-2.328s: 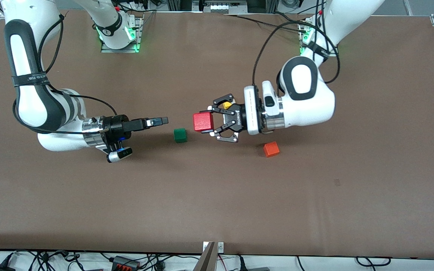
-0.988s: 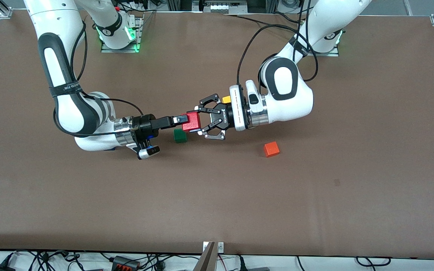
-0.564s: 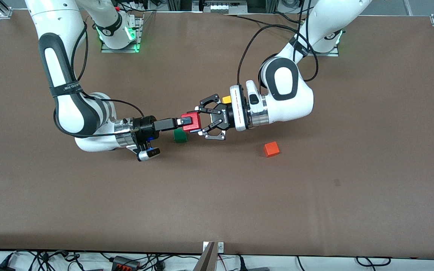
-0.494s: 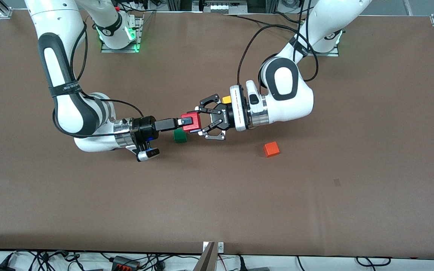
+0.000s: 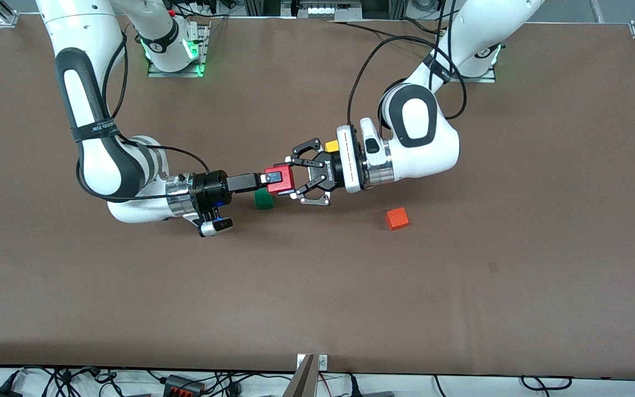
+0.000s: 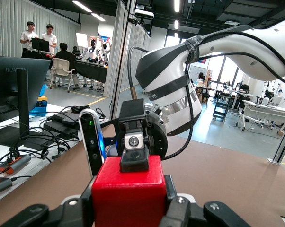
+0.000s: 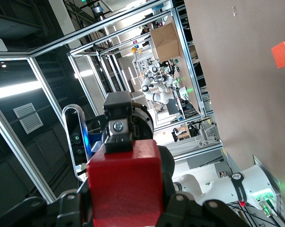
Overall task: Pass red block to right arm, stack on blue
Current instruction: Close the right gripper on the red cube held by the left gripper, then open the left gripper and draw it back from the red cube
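In the front view the red block (image 5: 280, 181) hangs above the desk (image 5: 317, 286) over the green cube (image 5: 264, 199), pinched at once by the left claw (image 5: 294, 179) and the right claw (image 5: 271, 178), with the orange cube (image 5: 397, 218) toward the left arm's end. The left wrist view shows the red block (image 6: 129, 191) clamped between the left claw's fingers (image 6: 174, 213), the right claw's upper finger (image 6: 134, 147) pressed on its top. The right wrist view shows the same block (image 7: 124, 182) with a finger (image 7: 118, 130) on its face and the orange cube (image 7: 284, 52) on the desk.

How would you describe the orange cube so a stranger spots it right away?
Start mid-table, where both claws meet on the red block. The orange cube sits alone on the brown mat, nearer the front camera, toward the left arm's end. It is paler and more orange than the red block.
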